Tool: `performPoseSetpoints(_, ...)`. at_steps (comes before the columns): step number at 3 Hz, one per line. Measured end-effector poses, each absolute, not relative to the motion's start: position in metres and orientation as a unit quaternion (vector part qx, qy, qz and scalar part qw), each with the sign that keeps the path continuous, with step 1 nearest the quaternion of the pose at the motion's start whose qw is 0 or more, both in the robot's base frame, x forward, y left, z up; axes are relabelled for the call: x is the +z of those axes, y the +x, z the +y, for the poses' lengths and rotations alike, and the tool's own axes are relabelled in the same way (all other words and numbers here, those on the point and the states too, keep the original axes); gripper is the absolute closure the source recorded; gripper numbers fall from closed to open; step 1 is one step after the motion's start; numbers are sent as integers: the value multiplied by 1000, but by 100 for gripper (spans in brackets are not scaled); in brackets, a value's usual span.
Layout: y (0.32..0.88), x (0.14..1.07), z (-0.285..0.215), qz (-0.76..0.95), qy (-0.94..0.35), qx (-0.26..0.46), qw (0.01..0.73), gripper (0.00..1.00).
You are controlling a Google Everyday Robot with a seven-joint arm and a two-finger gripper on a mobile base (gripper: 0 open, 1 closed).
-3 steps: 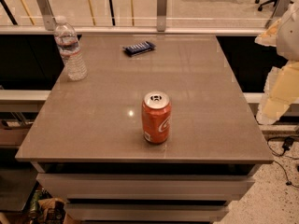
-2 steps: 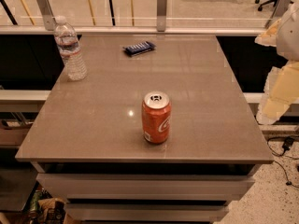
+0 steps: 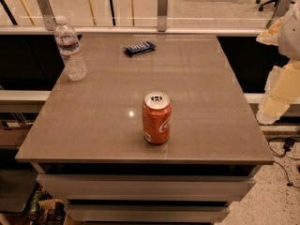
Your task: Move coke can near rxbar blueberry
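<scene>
The coke can [image 3: 157,118] is standing upright near the front of the surface [image 3: 93,125]. Off the right side the claw [image 3: 275,97] is hanging, partly cut off, its grip impossible to make out. The rxbar blueberry [image 3: 139,48] is lying near the far edge, well apart from the can.

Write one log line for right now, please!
gripper: right of table | coke can: upright, front centre | rxbar blueberry: flat, far side | water bottle: upright, far left
</scene>
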State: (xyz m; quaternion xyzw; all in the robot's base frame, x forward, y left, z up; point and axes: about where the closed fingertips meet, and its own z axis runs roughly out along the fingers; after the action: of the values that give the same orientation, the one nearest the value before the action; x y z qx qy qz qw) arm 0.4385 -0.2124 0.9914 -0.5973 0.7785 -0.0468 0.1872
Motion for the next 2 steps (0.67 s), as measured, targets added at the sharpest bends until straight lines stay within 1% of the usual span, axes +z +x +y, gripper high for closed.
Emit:
performPoseSetpoints(1,437,992,-206,771,-599,-20,214,0)
performPoseSetpoints(2,434,990,-197,746,-607,36,272,0)
